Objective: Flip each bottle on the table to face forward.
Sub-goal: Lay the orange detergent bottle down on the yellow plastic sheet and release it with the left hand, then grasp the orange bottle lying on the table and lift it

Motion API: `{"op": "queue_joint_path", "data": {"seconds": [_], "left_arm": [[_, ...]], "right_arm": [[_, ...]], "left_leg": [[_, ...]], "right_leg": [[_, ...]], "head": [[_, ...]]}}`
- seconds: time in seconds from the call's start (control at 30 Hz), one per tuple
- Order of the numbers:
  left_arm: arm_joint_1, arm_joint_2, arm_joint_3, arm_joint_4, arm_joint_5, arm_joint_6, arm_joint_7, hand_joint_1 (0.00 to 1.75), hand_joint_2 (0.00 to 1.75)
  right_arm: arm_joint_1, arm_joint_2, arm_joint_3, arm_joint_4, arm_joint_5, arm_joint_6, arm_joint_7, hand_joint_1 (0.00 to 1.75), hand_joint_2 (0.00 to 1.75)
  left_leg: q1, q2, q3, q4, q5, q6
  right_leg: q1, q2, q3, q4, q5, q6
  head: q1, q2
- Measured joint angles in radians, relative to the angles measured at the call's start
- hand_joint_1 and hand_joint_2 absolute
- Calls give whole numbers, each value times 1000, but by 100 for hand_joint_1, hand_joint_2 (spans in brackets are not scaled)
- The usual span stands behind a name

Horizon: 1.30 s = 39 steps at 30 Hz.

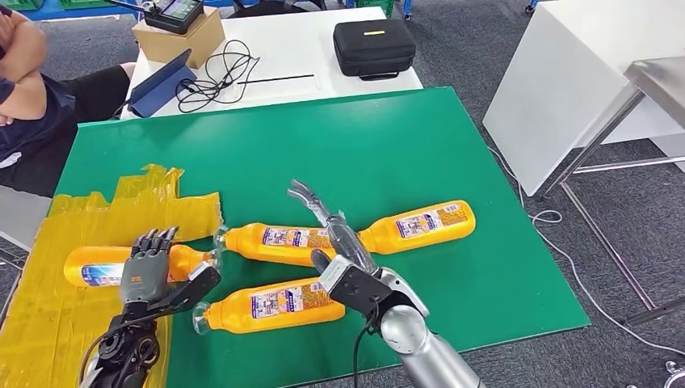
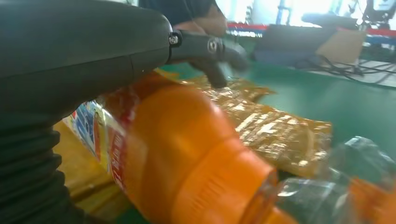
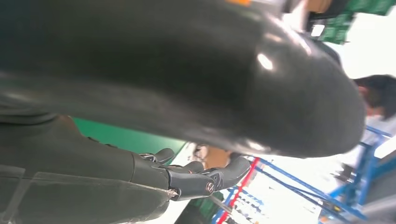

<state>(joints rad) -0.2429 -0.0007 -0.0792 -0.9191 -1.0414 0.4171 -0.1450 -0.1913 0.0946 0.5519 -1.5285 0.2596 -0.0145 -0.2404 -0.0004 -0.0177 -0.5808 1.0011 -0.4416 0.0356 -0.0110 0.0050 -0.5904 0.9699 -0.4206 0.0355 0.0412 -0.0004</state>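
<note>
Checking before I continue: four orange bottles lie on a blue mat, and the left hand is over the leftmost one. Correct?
Not quite. The head view shows the mat is green, not blue. Four orange bottles lie on it, and the left hand is over the leftmost bottle.

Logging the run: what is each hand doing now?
Left hand: on the leftmost bottle; grip cannot be told.
Right hand: open, fingers extended, holding nothing.

Middle of the leftmost bottle (image 1: 93,269) behind the left hand (image 1: 148,265); label print too small.
</note>
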Motion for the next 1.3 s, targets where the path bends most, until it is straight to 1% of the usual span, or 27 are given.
{"op": "queue_joint_path", "data": {"seconds": [0.13, 0.23, 0.4, 0.53, 0.63, 0.73, 0.87, 1.03, 1.17, 1.3], "left_arm": [[-40, -2, -21, 40, 67, -32, -21, 0, 0], [-62, -2, -33, 61, 123, -50, -32, 0, 0], [-73, -1, -42, 62, 189, -79, -46, 0, 0], [-63, -1, -39, 18, 314, -101, -75, 0, 0], [-33, -1, -24, -71, 445, -106, -93, 0, 0], [12, -4, 5, -195, 577, -97, -116, 0, 0], [59, -7, 49, -337, 702, -109, -139, 0, 0], [124, -15, 107, -489, 888, -124, -203, 0, 0], [163, -17, 136, -577, 924, -123, -220, 0, 0], [184, -19, 145, -627, 938, -115, -232, 0, 0]], "right_arm": [[-1, -5, 2, 12, 95, 16, 61, 0, 175], [6, -12, 10, 19, 163, 34, 89, 0, 175], [28, -24, 25, 21, 225, 45, 111, 0, 175], [43, -37, 51, 22, 338, 70, 162, 0, 175], [46, -47, 86, 31, 422, 85, 210, 0, 175], [44, -55, 124, 46, 468, 90, 240, 0, 175], [32, -64, 166, 76, 496, 90, 260, 0, 175], [8, -67, 200, 145, 518, 87, 289, 0, 175], [-7, -66, 214, 197, 531, 86, 304, 0, 175], [-19, -65, 225, 226, 561, 86, 332, 0, 175]], "left_leg": [[0, -3, 2, 0, 0, 0], [0, -4, 5, 0, 0, 0], [0, -4, 8, 0, 0, 0], [0, -4, 8, 0, 1, 0], [0, -3, 7, 0, 1, 0], [0, -3, 5, 0, 1, 0], [0, -3, 2, 0, 1, 0], [0, -3, -1, 0, 1, 0], [0, -3, -2, 0, 1, 0], [0, -3, -3, 0, 1, 0]], "right_leg": [[0, -3, 4, 0, 0, 0], [0, -5, 6, 0, 0, 0], [0, -5, 9, 0, -1, 0], [0, -5, 10, 0, -1, 0], [0, -5, 9, 0, 0, 0], [0, -4, 7, 0, 0, 0], [0, -4, 3, 0, 0, 0], [0, -4, 0, 0, 0, 0], [0, -4, -1, 0, 0, 0], [0, -4, -1, 0, 0, 0]], "head": [[0, 0], [0, 0], [0, 0], [0, 0], [0, 0], [0, 0], [0, 0], [0, 0], [0, 0], [0, 0]]}}
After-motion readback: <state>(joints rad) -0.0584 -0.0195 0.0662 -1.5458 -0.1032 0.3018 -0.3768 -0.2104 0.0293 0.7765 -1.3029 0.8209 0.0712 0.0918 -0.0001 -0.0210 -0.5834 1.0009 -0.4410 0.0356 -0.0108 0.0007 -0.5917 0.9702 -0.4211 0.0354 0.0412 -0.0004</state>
